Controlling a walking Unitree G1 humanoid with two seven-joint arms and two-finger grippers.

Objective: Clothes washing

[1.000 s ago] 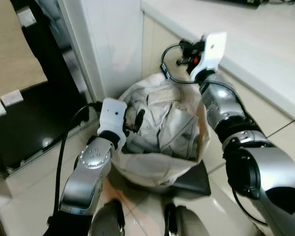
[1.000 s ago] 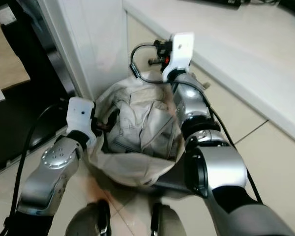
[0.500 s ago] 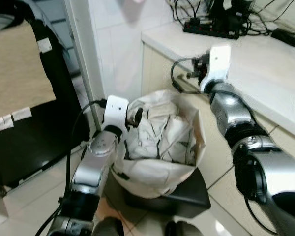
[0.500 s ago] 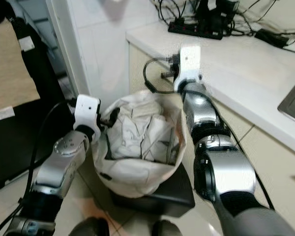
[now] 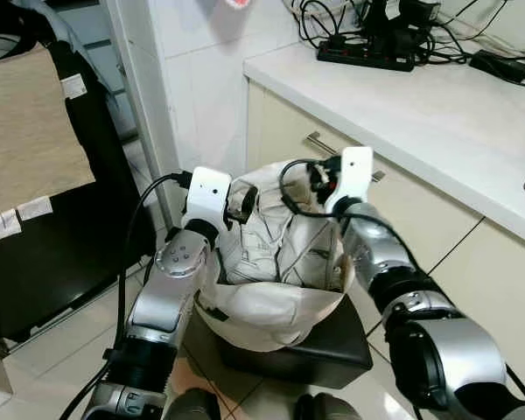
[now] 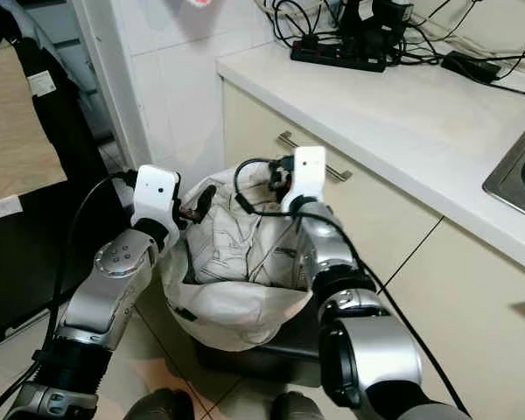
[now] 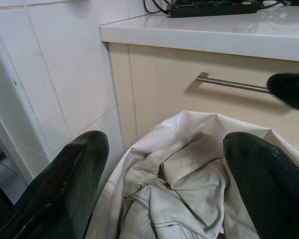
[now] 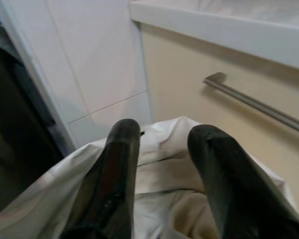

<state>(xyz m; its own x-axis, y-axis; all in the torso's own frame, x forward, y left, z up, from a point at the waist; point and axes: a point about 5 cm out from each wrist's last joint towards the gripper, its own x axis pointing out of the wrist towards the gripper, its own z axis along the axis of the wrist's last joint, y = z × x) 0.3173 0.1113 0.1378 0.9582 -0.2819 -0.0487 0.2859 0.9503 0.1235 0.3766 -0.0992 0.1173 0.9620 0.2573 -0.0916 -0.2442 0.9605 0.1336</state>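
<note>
White wall tiles and a cream cabinet with a metal drawer handle [image 7: 232, 84] stand in front of us, under a pale countertop [image 5: 437, 96] that carries a black power strip [image 5: 367, 55] and tangled cables. On the tiled floor [image 5: 61, 341] in front of our feet sits the laundry bag [image 5: 271, 306], full of pale crumpled clothes [image 5: 280, 236], resting on a dark flat base [image 5: 332, 346]. Our left gripper [image 7: 162, 164] hovers at the bag's left rim with its fingers spread wide apart, the cloth showing between them. Our right gripper [image 8: 164, 149] is at the far right rim, fingers parted by a narrower gap, nothing clamped yet. We judge the step in hand to be taking hold of the bag by its rim on both sides. To do it well, we should lower each gripper until one finger goes inside the rim and one outside, pinch the bag's own fabric and not a loose garment, and close both sides evenly so the load will not tip when lifted. Three small white tags [image 5: 17, 213] sit on the tan panel [image 5: 31, 131] to our left; we cannot read any writing on them, and no brand is legible anywhere.
</note>
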